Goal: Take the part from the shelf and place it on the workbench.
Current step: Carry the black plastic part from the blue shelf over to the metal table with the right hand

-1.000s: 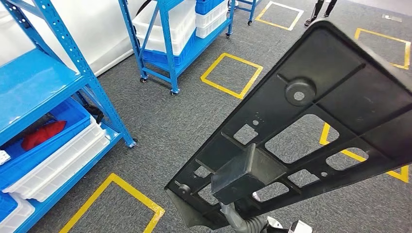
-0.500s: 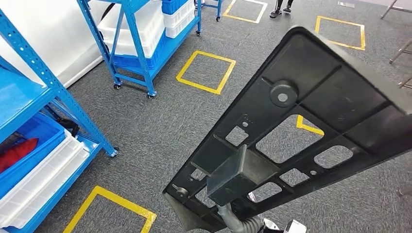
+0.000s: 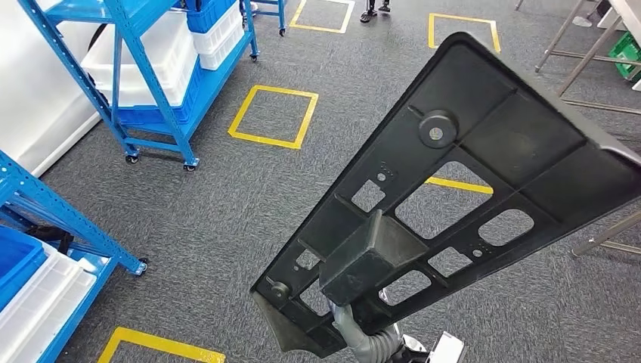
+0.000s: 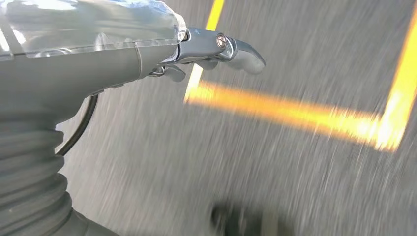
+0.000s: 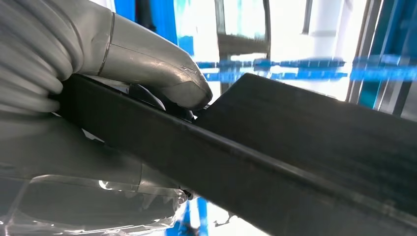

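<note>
Head view: right hand (image 3: 355, 333) fingers (image 5: 162, 73) around black part (image 3: 453, 204); left fingers' (image 4: 236, 49) state unclear.

The floor (image 3: 227, 204) is grey carpet, marked with yellow tape squares (image 3: 274, 115). A blue wheeled rack (image 3: 143, 76) at the far left carries white bins (image 3: 143, 60). Another blue rack (image 3: 45, 219) stands at the near left. Grey metal legs (image 3: 582, 53) stand at the far right.

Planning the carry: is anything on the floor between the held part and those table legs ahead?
Nothing visible: the right hand holds the black part, and bare carpet with yellow tape squares leads to the table legs.
</note>
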